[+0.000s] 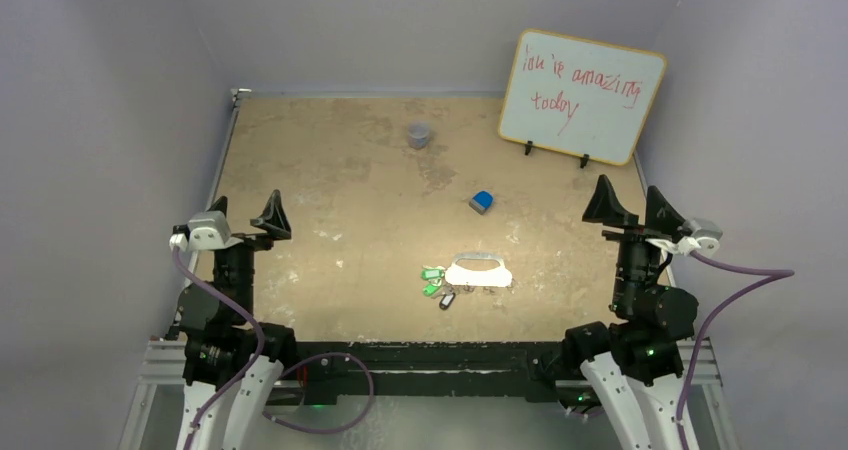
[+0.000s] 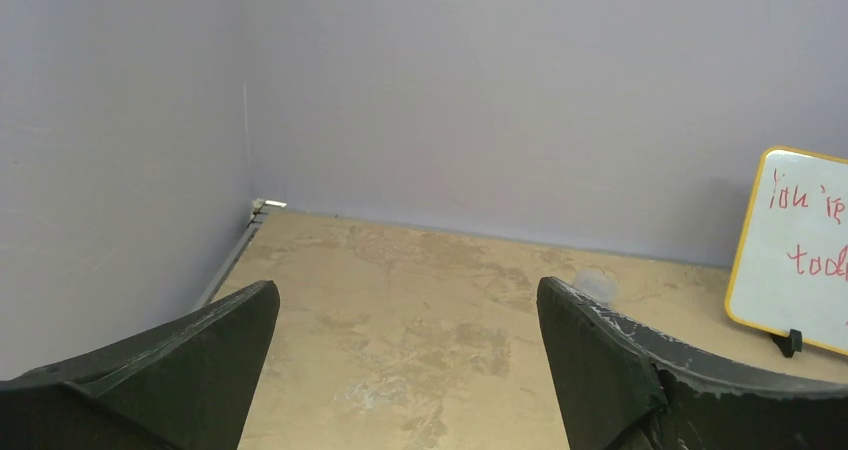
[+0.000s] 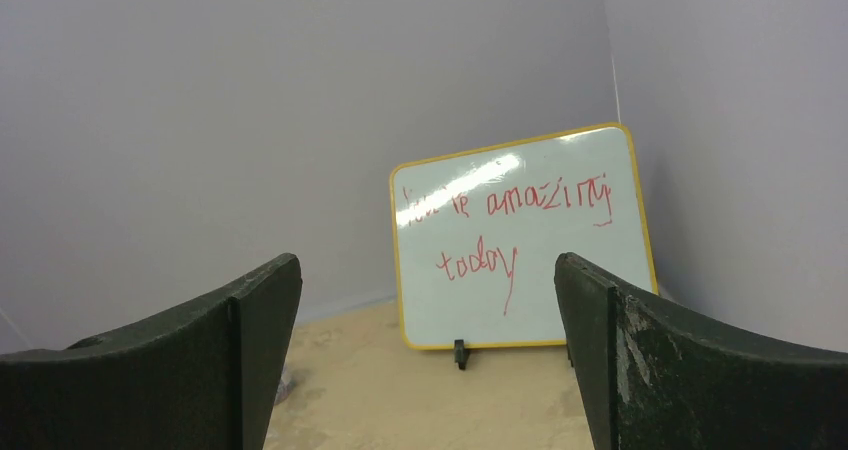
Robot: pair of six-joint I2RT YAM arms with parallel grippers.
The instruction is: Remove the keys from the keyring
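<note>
While your left claw and right claw gape empty, a shallow pinch may skid the flat keyring and keys away.

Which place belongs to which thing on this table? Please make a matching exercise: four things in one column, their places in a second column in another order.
Things
1. keys
2. blue block
3. grey cup
4. whiteboard

Places
A. standing at the far right corner
B. alone on the far part of the table, close to the back wall
C. at the left end of the keyring, toward the near edge
D. mid-table, beyond the keyring

Pairs: 1-C, 2-D, 3-B, 4-A
</note>
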